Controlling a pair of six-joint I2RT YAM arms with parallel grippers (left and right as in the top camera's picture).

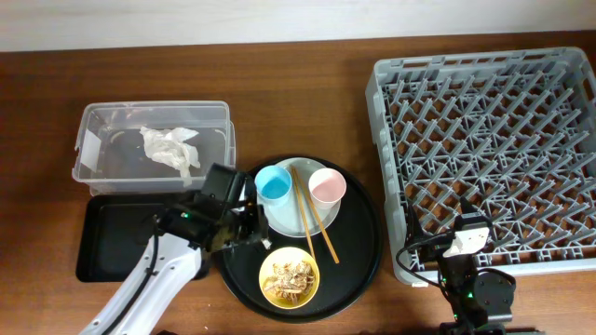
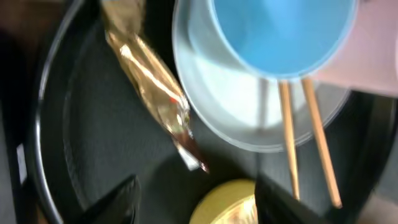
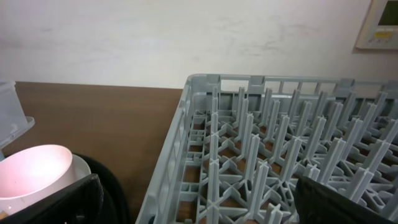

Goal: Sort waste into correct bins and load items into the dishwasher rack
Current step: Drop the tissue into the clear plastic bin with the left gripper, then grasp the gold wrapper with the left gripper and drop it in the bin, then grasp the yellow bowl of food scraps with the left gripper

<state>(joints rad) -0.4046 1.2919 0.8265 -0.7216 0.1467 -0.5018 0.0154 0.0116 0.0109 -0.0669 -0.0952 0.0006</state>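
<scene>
While the left end effector gapes near the gold wrapper, the right end effector seems open.

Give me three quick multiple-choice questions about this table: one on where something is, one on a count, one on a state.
1. Where is the crumpled tissue?
A) in the clear tub
B) on the white plate
C) in the grey rack

2. How many cups stand on the round black tray?
A) one
B) two
C) three

3. How is the left gripper?
A) shut on a chopstick
B) shut on the wrapper
C) open

Answers:
1 A: the tissue lies inside the tub's walls.
2 B: there is a blue cup and a pink cup, and no other.
3 C: in the left wrist view its fingers stand wide apart with nothing clamped between them.
</scene>
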